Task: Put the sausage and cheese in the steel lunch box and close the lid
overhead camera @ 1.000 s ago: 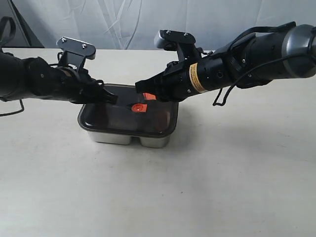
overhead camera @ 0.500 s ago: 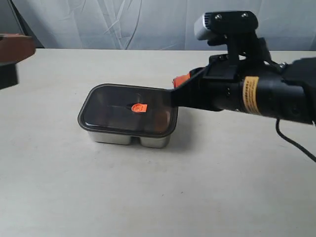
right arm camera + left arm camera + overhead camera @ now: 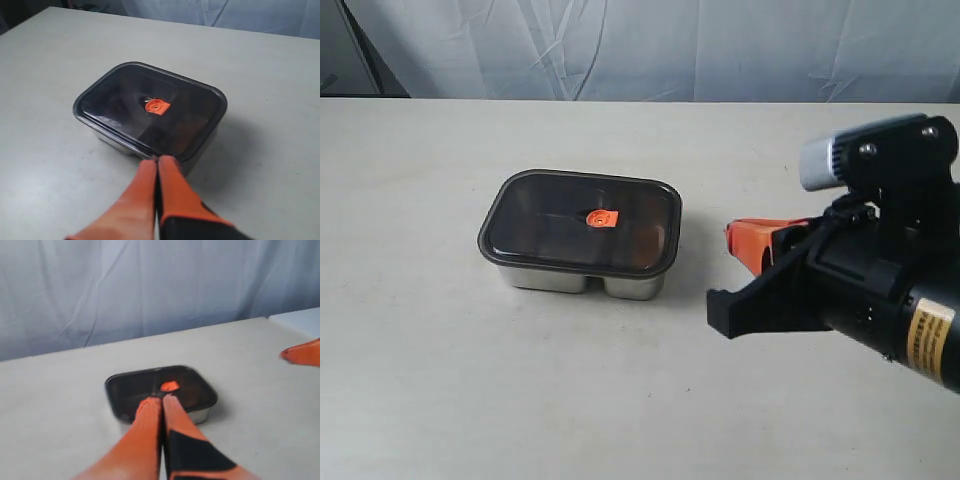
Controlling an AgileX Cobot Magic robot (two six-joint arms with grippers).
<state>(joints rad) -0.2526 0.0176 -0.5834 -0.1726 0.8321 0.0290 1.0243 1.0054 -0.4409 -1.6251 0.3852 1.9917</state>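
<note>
Both grippers: the left gripper [image 3: 162, 400] and right gripper [image 3: 157, 161] are being held clenched and empty, apart from the box.
Lid: the lid [image 3: 550, 225] is being carried by the steel lunch box [image 3: 582, 282] on the surface [image 3: 520, 400], apparently level.
Sausage and cheese: neither is being shown clearly through the dark lid.
Step judged: the lid is closed and both arms are being drawn back from the box.
Doing it well: any further pressing is best being applied flat on the rim, both ends together, with the orange valve [image 3: 602, 217] being avoided and sliding being prevented.
</note>
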